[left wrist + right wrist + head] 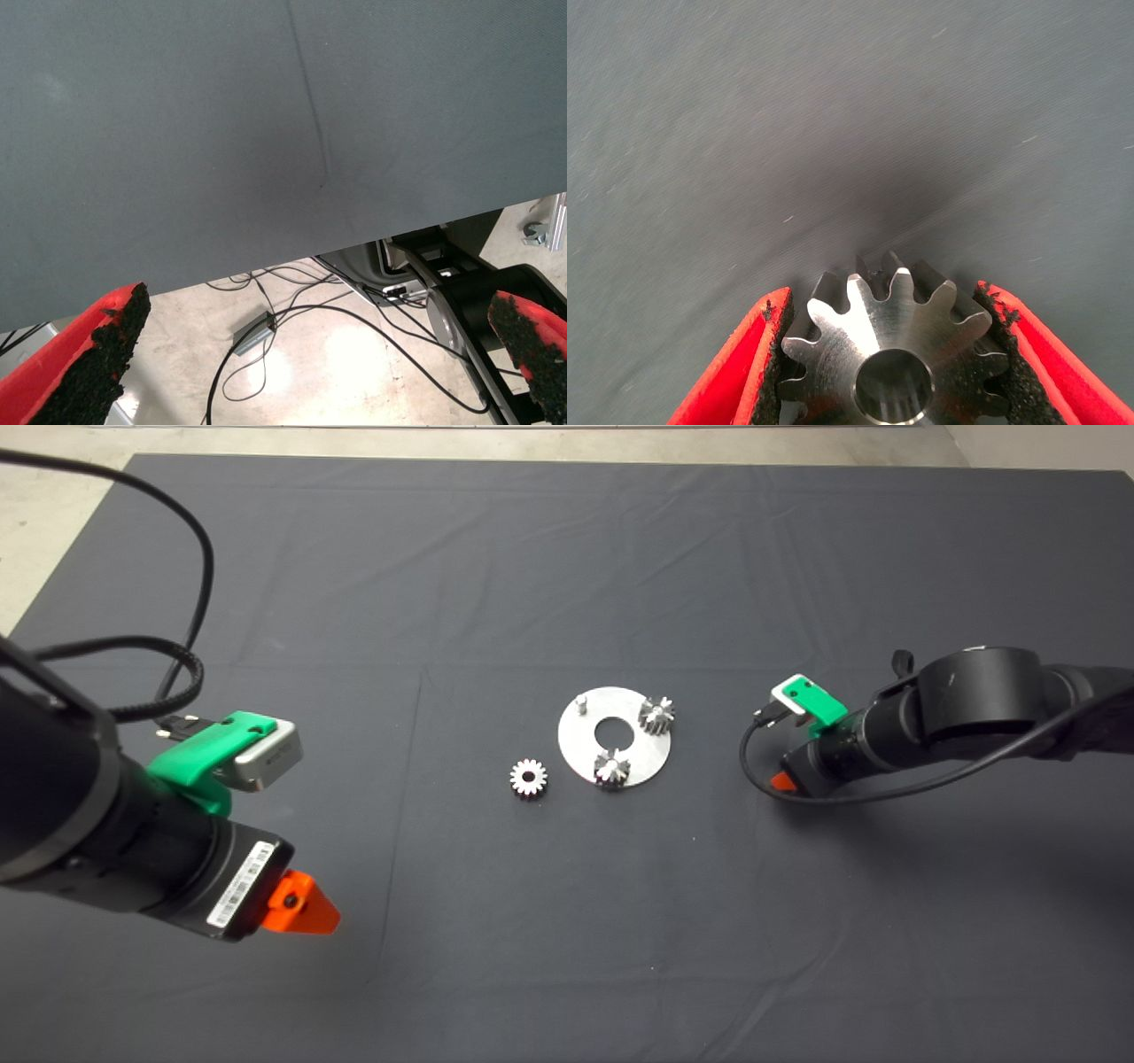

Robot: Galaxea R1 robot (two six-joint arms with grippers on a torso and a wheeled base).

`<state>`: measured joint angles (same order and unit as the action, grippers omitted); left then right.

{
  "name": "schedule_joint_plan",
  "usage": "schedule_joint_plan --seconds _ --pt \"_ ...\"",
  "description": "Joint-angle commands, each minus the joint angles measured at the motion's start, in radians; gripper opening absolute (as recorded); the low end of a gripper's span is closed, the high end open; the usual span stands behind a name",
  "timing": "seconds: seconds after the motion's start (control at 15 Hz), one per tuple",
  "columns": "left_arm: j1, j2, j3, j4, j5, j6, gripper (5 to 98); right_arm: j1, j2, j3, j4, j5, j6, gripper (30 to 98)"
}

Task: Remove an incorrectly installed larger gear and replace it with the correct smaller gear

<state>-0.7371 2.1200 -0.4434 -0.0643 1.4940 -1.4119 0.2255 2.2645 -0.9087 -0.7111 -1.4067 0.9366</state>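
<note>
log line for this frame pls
right gripper: shut on larger gear, right of plate | left gripper: open, parked | smaller gear: on mat, left of plate | peg: bare

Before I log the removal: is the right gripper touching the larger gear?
Touching. The right wrist view shows the larger gear wedged between the right gripper's pads, teeth pressed against both, with bare mat behind it.

larger gear [890, 350] cut off by frame edge, hidden in head view.

Four gears [529, 778] — one plate [585, 753]
</note>
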Motion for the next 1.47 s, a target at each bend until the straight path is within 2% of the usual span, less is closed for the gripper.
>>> schedule_joint_plan --seconds 0.0,0.2,0.33,0.53,0.67,0.93,1.0,1.07,1.13,1.27,1.4 --pt "-0.013 0.005 0.003 -0.014 0.006 0.001 98.1 0.026 -0.021 0.038 -0.039 0.005 0.007 50.9" --pt "-0.011 0.017 -0.013 -0.006 0.003 -0.003 98.1 0.026 -0.024 0.050 -0.050 0.003 0.007 51.3" --pt "-0.003 0.054 -0.079 0.058 0.005 0.001 98.1 0.026 -0.021 0.052 -0.050 0.003 0.007 51.3" --pt "0.028 0.172 -0.183 0.121 0.011 0.001 98.1 0.026 -0.021 0.052 -0.050 0.005 0.007 51.5" --pt "0.033 0.251 -0.266 0.145 0.011 0.001 98.1 0.031 -0.024 0.052 -0.050 0.003 0.007 53.1" --pt "0.062 0.337 -0.357 0.185 0.006 -0.001 98.1 0.037 -0.041 0.079 -0.048 -0.001 0.010 53.1" --pt "0.067 0.367 -0.372 0.192 0.006 -0.002 98.1 0.048 -0.052 0.108 -0.047 -0.008 0.015 53.1" --pt "0.076 0.389 -0.382 0.203 0.008 -0.004 98.1 0.092 -0.060 0.125 -0.039 -0.020 0.030 53.1" --pt "0.080 0.401 -0.388 0.205 0.008 -0.007 98.1 0.144 -0.074 0.133 -0.013 -0.025 0.037 53.1" --pt "0.088 0.412 -0.394 0.216 0.006 -0.010 98.1 0.216 -0.120 0.191 0.153 -0.029 0.037 55.3" --pt "0.136 0.413 -0.409 0.256 0.006 -0.013 98.1 0.345 -0.146 0.255 0.359 -0.030 0.064 57.4"
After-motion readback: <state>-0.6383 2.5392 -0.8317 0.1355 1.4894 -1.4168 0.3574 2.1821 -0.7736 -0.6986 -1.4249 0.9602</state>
